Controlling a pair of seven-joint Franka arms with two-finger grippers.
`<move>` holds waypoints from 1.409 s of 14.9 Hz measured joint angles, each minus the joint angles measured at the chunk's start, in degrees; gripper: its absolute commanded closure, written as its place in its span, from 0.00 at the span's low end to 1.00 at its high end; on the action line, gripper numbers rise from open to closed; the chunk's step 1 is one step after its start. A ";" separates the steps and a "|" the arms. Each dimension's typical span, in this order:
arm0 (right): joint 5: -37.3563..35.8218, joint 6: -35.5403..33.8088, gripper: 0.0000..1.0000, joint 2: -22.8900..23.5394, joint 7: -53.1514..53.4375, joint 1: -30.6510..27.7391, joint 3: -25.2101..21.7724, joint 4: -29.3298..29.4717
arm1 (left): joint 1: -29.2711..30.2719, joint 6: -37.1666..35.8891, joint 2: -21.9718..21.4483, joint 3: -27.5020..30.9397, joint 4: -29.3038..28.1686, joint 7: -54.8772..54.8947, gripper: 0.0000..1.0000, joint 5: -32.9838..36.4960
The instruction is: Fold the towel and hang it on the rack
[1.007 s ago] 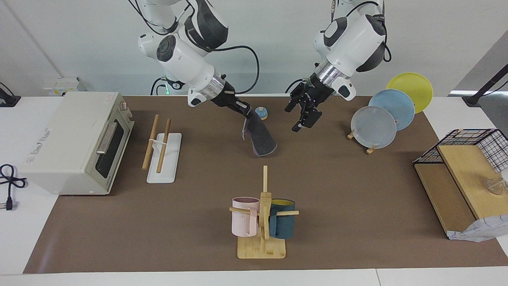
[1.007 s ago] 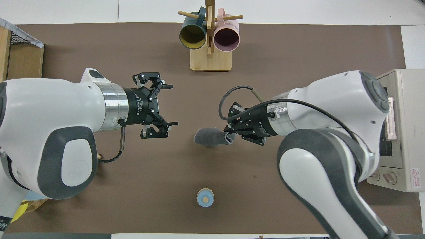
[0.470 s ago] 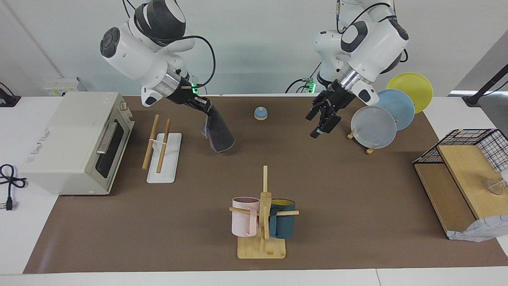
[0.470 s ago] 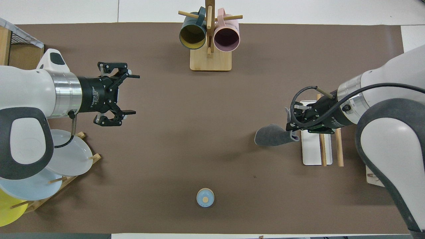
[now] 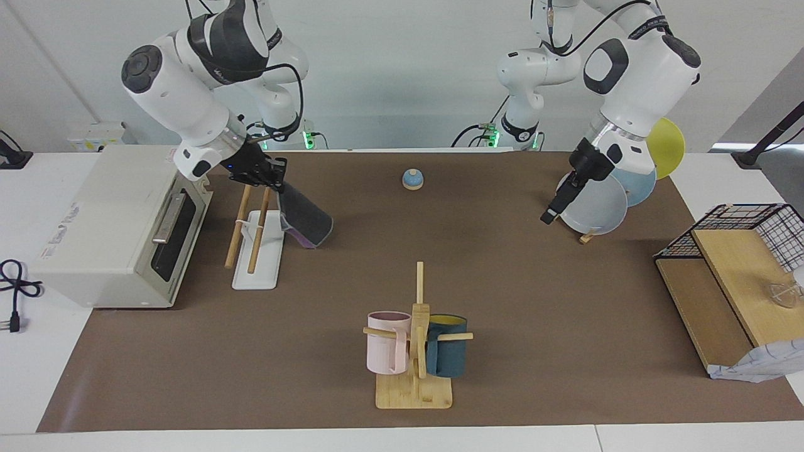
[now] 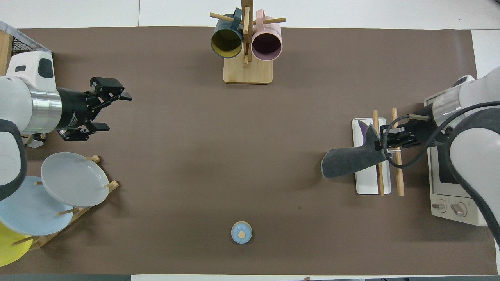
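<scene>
The right gripper (image 5: 275,177) holds the folded towel (image 5: 306,219) tight in its fingers, over the rack (image 5: 259,258) near the table's right-arm end. Next it should lay the towel across both rods. The left gripper (image 6: 111,109) is moving away with fingers wide

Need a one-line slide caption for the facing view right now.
Right gripper, shut on the folded towel, holds it over the rack while the open left gripper moves past the plates.

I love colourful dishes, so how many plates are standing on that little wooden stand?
3, in a row at the left arm's end: the grey plate, the blue plate partly under it, the yellow plate mostly cut off.
</scene>
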 measured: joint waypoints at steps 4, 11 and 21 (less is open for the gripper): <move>-3.18 0.77 1.00 -0.03 -8.50 -2.06 0.00 -0.51 | 1.77 -7.38 1.21 0.13 5.81 14.16 0.00 8.88; -9.46 2.02 1.00 -0.47 -21.89 -7.16 0.01 -0.68 | 1.94 -22.39 5.42 0.64 15.44 32.42 0.00 16.71; -12.65 6.09 0.79 -3.03 -25.97 -9.65 0.21 -6.95 | -3.44 -24.63 3.37 5.35 14.20 35.03 0.00 16.72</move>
